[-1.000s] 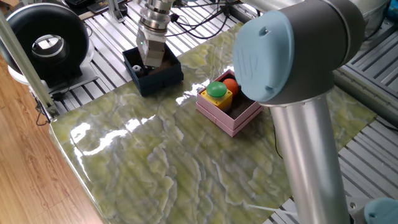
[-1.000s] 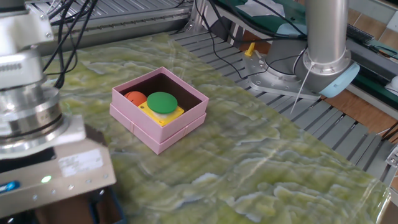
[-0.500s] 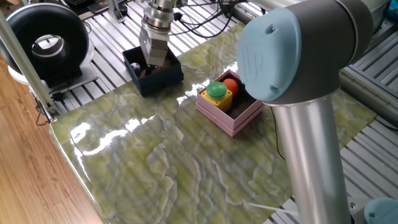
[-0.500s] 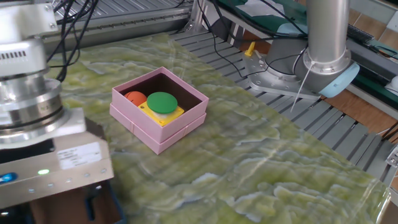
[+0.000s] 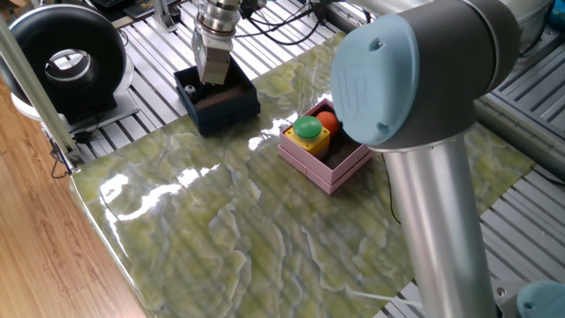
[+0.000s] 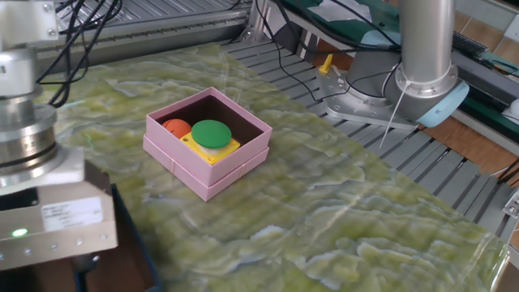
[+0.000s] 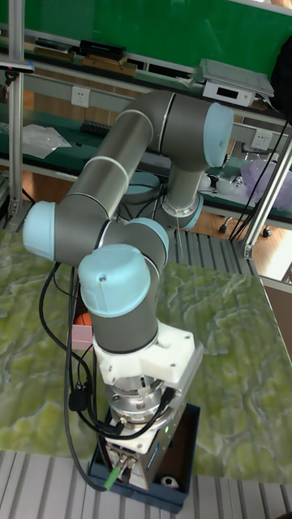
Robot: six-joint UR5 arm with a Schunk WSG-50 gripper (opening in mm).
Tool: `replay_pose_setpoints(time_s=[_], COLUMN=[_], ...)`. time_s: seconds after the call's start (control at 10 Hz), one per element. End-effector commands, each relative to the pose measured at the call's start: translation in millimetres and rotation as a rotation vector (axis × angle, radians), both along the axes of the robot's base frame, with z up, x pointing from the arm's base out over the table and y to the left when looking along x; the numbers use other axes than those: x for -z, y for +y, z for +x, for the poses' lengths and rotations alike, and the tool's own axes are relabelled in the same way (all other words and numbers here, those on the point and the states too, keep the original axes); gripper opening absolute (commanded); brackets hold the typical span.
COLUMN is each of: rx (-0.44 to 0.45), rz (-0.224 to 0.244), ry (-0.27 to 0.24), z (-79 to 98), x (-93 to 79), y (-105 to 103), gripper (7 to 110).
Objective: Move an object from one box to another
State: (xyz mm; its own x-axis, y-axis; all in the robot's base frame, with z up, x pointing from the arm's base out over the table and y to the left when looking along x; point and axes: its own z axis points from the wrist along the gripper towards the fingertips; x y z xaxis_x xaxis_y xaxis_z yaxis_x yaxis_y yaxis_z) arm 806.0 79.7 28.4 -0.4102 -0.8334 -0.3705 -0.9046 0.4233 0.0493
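Green-veined marble covers the table (image 5: 265, 238), and two small boxes sit on it well apart. The navy box (image 5: 216, 102) stands at the table's far edge in one fixed view, next to the metal slats; the pink box (image 5: 328, 157) sits nearer the middle, with a dark inside and a stepped rim.

Inside the pink box lie a yellow block with a green round cap (image 5: 307, 129) and, just beside it, an orange ball (image 5: 327, 120) — the other fixed view shows the same pair, cap (image 6: 212, 132) and ball (image 6: 175, 127), touching or nearly so.

The gripper (image 5: 212, 64) hangs over the navy box, its fingers reaching down toward the box's opening. Its fingers are partly open and hold nothing. In the tall fixed view the wrist (image 7: 146, 442) stands straight above the navy box (image 7: 182, 466), and a small dark and white object (image 7: 169, 482) lies on the box floor at the near corner — its shape is too small to make out. A black round device (image 5: 66, 62) stands beside the table, off the marble.
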Motion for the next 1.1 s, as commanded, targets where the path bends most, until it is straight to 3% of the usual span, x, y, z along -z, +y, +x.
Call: replay_pose_setpoints(time_s=[0.0, 0.3, 0.6, 1.0], rx=[0.01, -0.014, -0.029, -0.049], rz=[0.043, 0.053, 0.052, 0.105], ry=[-0.018, -0.006, 0.044, 0.095], z=[3.5, -17.3, -52.2, -67.1], x=[4.8, 10.4, -1.1, -10.7], y=[10, 8, 8, 21], gripper=[66, 66, 66, 66])
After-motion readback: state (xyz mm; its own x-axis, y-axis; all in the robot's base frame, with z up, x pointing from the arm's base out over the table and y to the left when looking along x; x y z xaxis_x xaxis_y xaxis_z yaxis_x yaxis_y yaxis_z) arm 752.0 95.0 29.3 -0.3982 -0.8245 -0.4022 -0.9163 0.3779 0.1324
